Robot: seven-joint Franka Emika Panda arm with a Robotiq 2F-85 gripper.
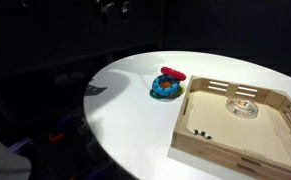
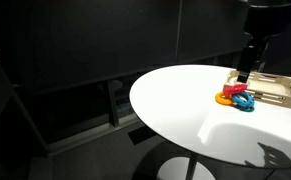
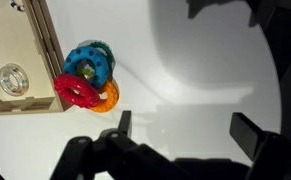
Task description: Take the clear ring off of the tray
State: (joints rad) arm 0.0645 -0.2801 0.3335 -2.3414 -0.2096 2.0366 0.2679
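The clear ring [image 1: 245,106] lies inside the light wooden tray [image 1: 215,140], near its far side; in the wrist view the ring [image 3: 14,79] shows at the left on the tray [image 3: 30,40]. My gripper [image 3: 183,128] is open and empty, high above the white table, well to the side of the tray and the toy. In an exterior view the gripper [image 2: 247,72] hangs in front of the tray's left end; in an exterior view it [image 1: 113,10] sits dark at the top edge.
A stacking toy of red, blue and orange rings [image 1: 167,85] [image 3: 88,77] [image 2: 239,97] stands on the round white table [image 1: 125,120] just beside the tray. The surroundings are dark; the table edge [image 2: 145,110] curves close by.
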